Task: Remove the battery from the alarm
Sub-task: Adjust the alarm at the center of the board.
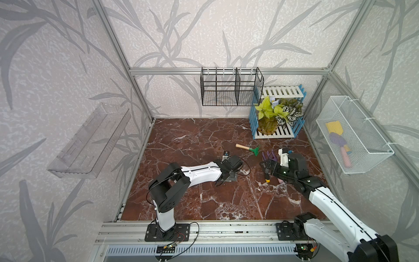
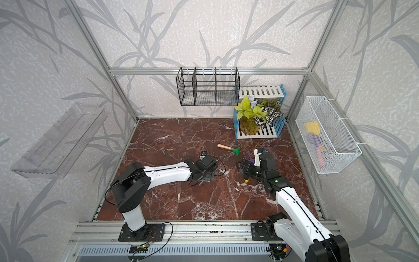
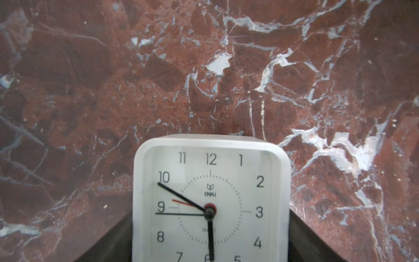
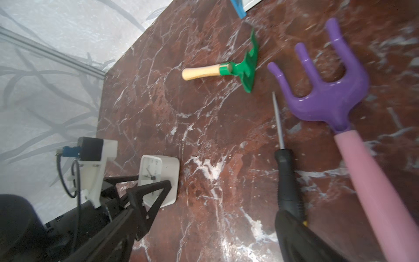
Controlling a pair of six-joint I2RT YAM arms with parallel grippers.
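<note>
The alarm (image 3: 210,199), a white square clock with black hands, stands between my left gripper's dark fingers (image 3: 118,240), its face turned to the left wrist camera. Both fingers lie against its sides. In the right wrist view the left gripper (image 4: 152,181) straddles the alarm (image 4: 169,181) on the marble. In both top views the arm hides most of the alarm (image 1: 232,178). The battery is hidden. My right gripper (image 1: 267,164) is open above a black-and-yellow screwdriver (image 4: 285,177), holding nothing.
A green rake with a wooden handle (image 4: 226,70) and a purple fork with a pink handle (image 4: 328,90) lie beside the screwdriver. A plant on a slatted shelf (image 1: 276,115) fills the back right corner. A white mesh basket (image 1: 353,136) hangs on the right wall.
</note>
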